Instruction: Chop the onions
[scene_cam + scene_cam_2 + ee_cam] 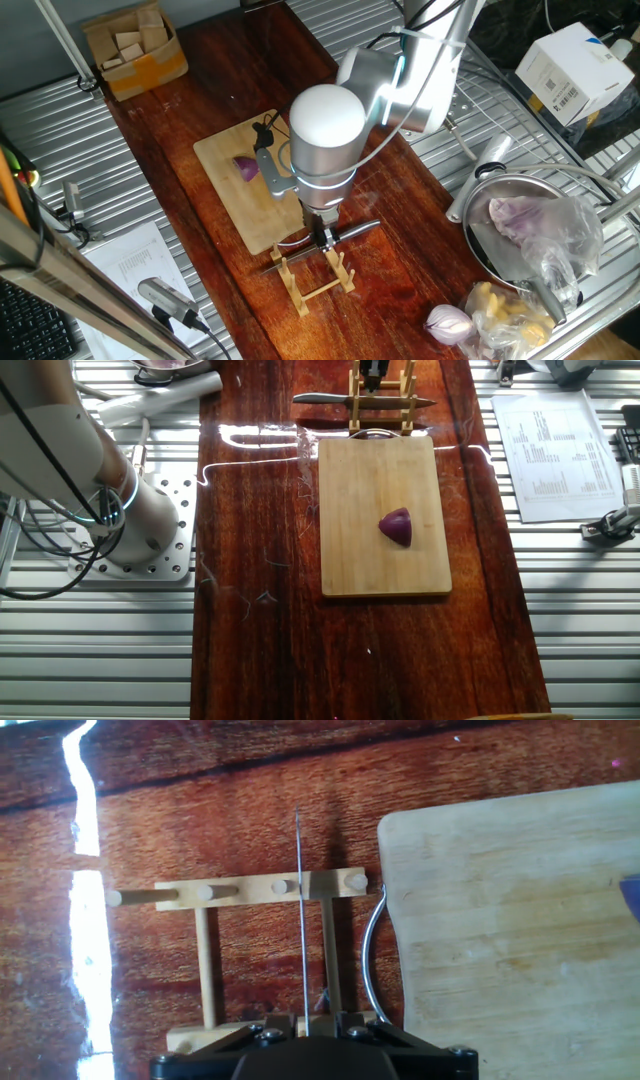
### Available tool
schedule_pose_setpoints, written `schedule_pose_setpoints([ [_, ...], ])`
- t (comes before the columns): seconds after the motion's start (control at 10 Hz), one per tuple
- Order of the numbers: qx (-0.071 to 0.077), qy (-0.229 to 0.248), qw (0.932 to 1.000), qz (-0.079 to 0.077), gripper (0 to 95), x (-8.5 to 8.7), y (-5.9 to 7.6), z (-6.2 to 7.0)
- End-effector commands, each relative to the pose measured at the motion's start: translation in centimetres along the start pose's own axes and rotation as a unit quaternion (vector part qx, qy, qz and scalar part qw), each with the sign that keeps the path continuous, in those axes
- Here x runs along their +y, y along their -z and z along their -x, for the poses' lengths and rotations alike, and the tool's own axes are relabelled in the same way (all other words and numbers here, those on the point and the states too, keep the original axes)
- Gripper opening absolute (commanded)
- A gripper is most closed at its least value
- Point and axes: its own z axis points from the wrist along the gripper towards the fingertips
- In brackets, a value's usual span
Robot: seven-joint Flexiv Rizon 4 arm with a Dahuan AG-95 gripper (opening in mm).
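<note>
The onion wedge (246,168) is small and purple-red and lies on the wooden cutting board (225,200). It also shows in the other fixed view (396,526) and at the right edge of the hand view (631,896). My gripper (326,238) is down at the wooden knife rack (322,282), just off the board's end and well away from the wedge. It looks shut on the knife (355,231), which lies across the rack. In the hand view the blade (300,920) runs edge-on straight out from between my fingers (272,1024).
A metal bowl (480,245) holding a plastic-wrapped purple lump stands to the right. A whole red onion (448,322) lies near it. A cardboard box of wood blocks (135,45) stands at the far left, and a printed sheet (550,455) lies beside the wooden strip.
</note>
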Motion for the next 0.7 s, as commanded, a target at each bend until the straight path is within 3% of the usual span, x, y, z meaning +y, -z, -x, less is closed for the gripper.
schedule_pose_setpoints([
  [0.1, 0.000, 0.003, 1.0000, 0.000, 19.0, -0.01, -0.76, 0.20],
  [0.5, 0.000, 0.006, 1.0000, 0.001, 19.0, 0.18, -1.28, 0.29],
  [0.6, -0.001, 0.007, 1.0000, 0.002, 38.0, 0.18, -1.28, 0.29],
  [0.7, -0.001, 0.007, 1.0000, 0.002, 38.0, 0.18, -1.28, 0.29],
])
